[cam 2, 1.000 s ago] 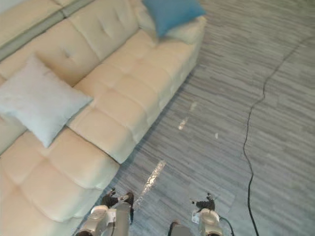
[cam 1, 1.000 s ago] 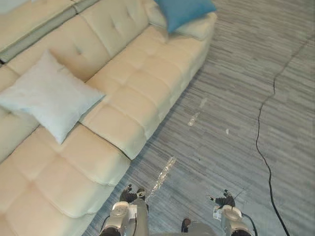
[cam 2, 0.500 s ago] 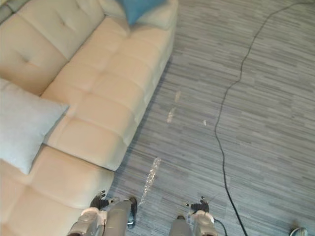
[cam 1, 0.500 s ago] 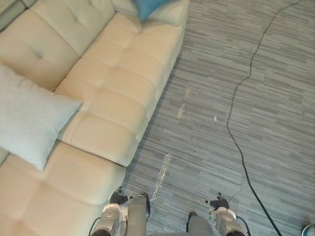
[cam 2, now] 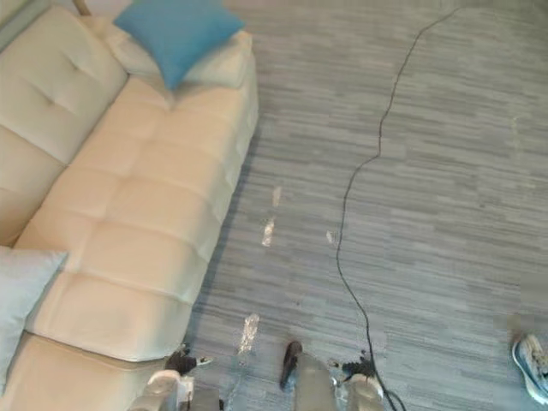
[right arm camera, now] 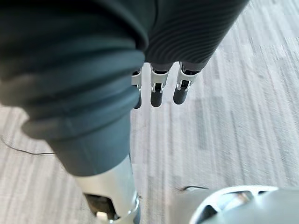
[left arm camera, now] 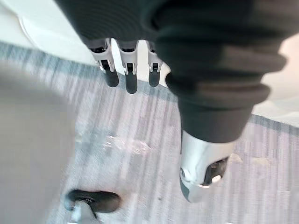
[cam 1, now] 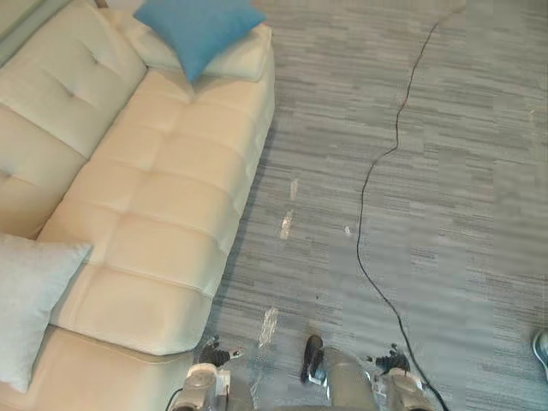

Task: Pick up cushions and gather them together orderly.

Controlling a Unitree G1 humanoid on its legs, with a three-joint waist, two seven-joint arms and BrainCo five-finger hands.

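**Hands empty, cushions at opposite ends of the sofa**

Stood on the grey floor just off the front edge of the cream sofa, with nothing gathered yet by the look of it. Hung the left hand low by the sofa's near front corner, fingers straight, thumb set apart, wide and holding nothing. Carried the right hand the same way over bare floor: wide, empty. Spotted the blue cushion up at the sofa's far end, lying tilted on a cream pad, cushion or armrest, could not tell. Picked out the pale grey cushion at the near end of the seat, toward the back edge, well apart from the blue one. Noted a person's shoe on the floor off to the right.

Reckoned this an approach, not a grasp. Plenty to go wrong from here! Could overreach across the deep seat for the pale grey cushion and tip forward, given the stance off the front edge. Could pinch only a soft corner, then watch it sag, slip and drop to the floor. Could drag the cream pad off the far end while lifting the blue cushion resting on it. Could land the two askew rather than orderly if released from too high.
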